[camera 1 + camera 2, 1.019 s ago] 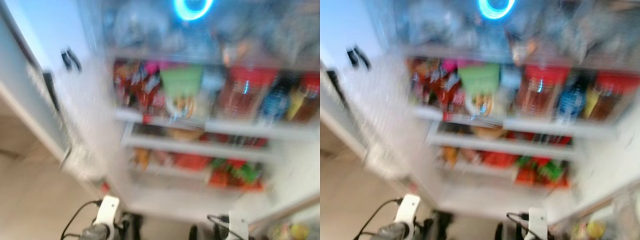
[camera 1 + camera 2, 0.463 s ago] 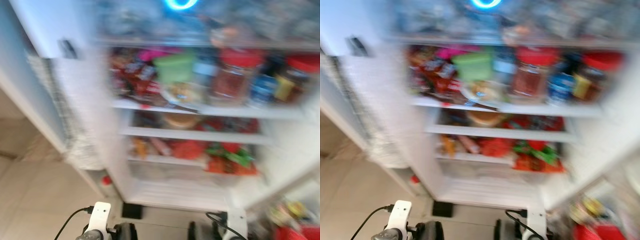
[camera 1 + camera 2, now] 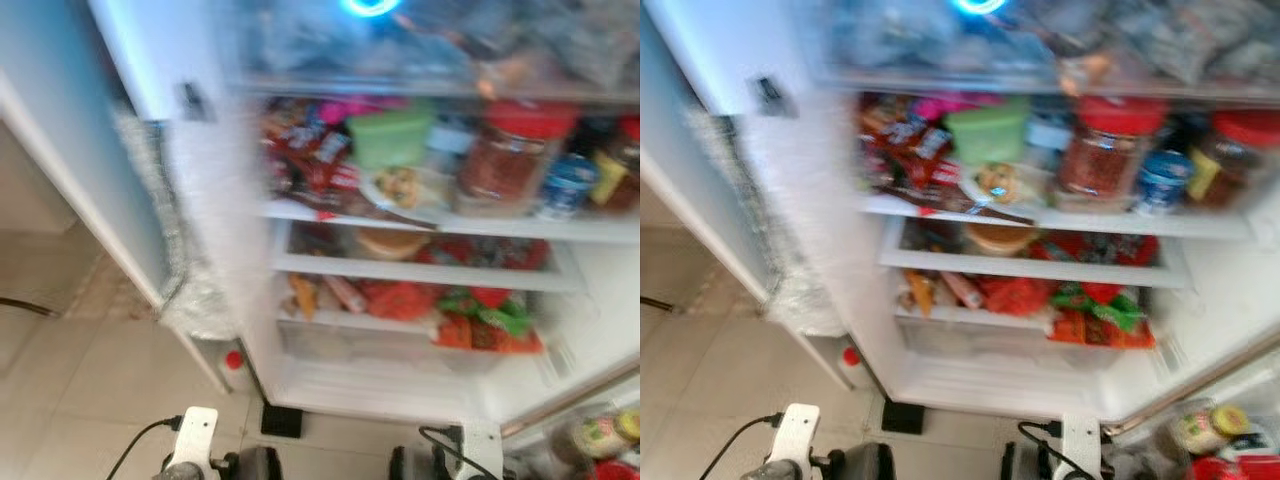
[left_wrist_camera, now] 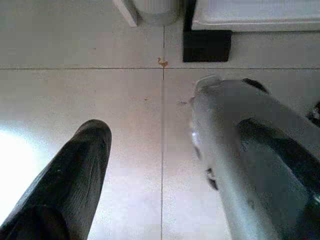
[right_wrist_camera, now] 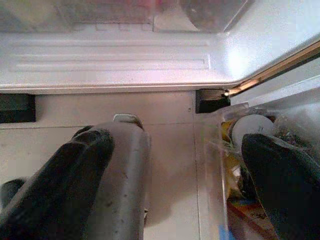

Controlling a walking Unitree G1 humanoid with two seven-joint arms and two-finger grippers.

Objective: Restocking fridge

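Observation:
The fridge [image 3: 330, 385] stands open before me, somewhat blurred. Its upper shelf holds snack packets [image 3: 305, 150], a green tub [image 3: 390, 138], a plate of food [image 3: 400, 188], a red-lidded jar [image 3: 505, 155] and a small blue cup [image 3: 567, 185]. Below, a drawer [image 3: 400, 340] holds red and green produce. Both arms hang low at the bottom edge. My left gripper [image 4: 175, 190] is open over the floor tiles, holding nothing. My right gripper [image 5: 175, 185] is open too, near the fridge's base and empty.
A door bin [image 3: 1210, 430] with jars lies at lower right, its clear wall [image 5: 215, 165] beside my right gripper. A white door [image 3: 90, 170] edged with crinkled plastic stands on the left. A red-capped bottle [image 3: 233, 362] sits on the tiled floor [image 3: 80, 400].
The whole picture has shifted and grown a little sharper, so the camera moved. Both arms hang as before and the fridge contents are unchanged.

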